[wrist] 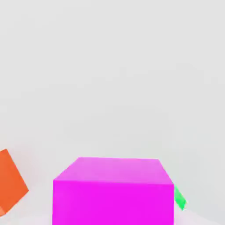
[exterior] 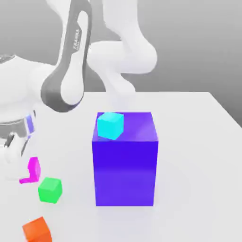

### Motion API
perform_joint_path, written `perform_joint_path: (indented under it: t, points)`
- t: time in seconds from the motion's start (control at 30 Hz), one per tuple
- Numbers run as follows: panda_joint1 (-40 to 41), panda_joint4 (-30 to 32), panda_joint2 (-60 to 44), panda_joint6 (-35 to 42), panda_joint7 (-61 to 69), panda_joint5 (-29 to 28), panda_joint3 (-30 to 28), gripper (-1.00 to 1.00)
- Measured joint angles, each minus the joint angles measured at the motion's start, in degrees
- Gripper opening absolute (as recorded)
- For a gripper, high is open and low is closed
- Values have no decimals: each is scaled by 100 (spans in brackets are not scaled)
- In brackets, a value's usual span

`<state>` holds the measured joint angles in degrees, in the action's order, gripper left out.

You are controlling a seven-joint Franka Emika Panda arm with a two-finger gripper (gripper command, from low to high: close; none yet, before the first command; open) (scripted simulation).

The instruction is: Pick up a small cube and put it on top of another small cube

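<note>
- At the left edge of the exterior view, midway down: gripper (exterior: 12, 146) on the white arm, low over the white table (exterior: 198, 142). Fingers read as drawn together. Not clear whether clamped on anything.
- Just right of and below it, in the lower left: the small cube (exterior: 33, 169), bright pink, tilted rather than lying flat, with a thin pink streak at its base. Very near the hand, though contact cannot be told from here. In the hand view, seen close up and square-on as a large pink face (wrist: 113, 197). Probably grasped or about to be lifted, but not proven.
- In the bottom left corner: orange cube (exterior: 37, 230), resting on the table with nothing on top.
- Slightly right, between the pink and orange ones: green cube (exterior: 49, 190), also bare on top and apart from the pink one.
- At the centre: cyan cube (exterior: 111, 125), sitting on the top face of a tall blue block (exterior: 125, 160), near its left front corner.
- Progress, as a judgement: early. Reach toward the pink cube done, grasp possibly made. Still left: lifting it clear, carrying it over another small cube, setting it squarely on top, letting go.
</note>
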<state>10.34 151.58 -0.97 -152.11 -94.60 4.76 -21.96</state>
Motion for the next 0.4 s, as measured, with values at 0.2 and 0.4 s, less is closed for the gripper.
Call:
perform_joint_path:
  t: [0.2,0.4]
  points:
    - [-19,449,-62,-553,-880,-310,100,-100]
    - [109,418,-683,-1101,-409,370,382,100]
